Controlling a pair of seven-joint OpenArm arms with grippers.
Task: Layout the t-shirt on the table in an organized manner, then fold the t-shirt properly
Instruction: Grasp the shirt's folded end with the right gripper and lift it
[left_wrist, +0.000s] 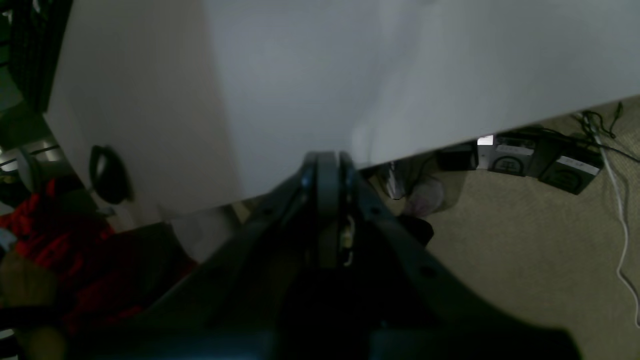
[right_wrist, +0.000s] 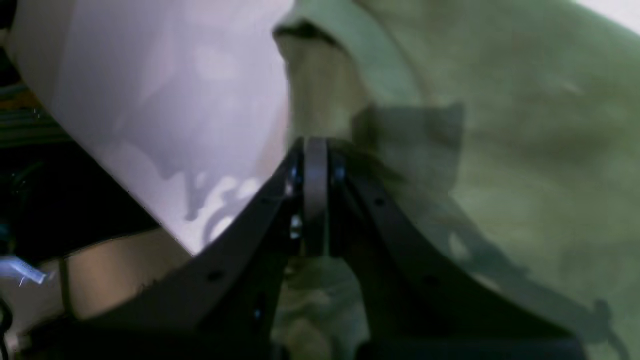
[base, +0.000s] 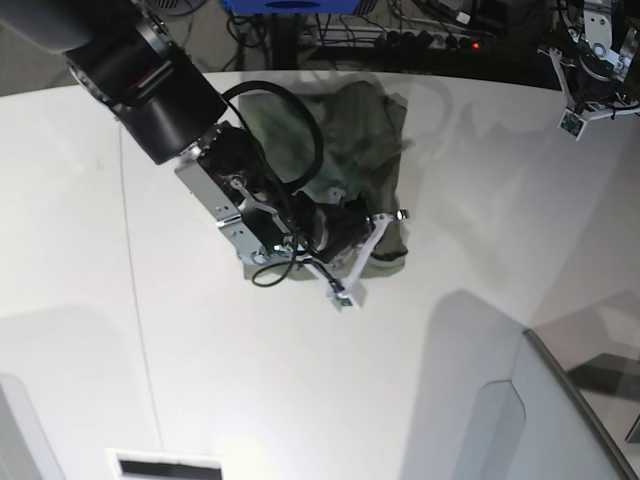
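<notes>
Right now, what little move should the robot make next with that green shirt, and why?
Probably lift the right gripper slightly. Its jaws are shut over the t-shirt, which looks folded on the table, and the left gripper hangs shut, away from it.

A: Where does the base view sit?
B: High above the worktop, looking steeply down on both arms.
A: And the wrist views?
B: Each looks along its own end effector: the right one close over the t-shirt, the left one past the worktop edge to the floor.
</notes>
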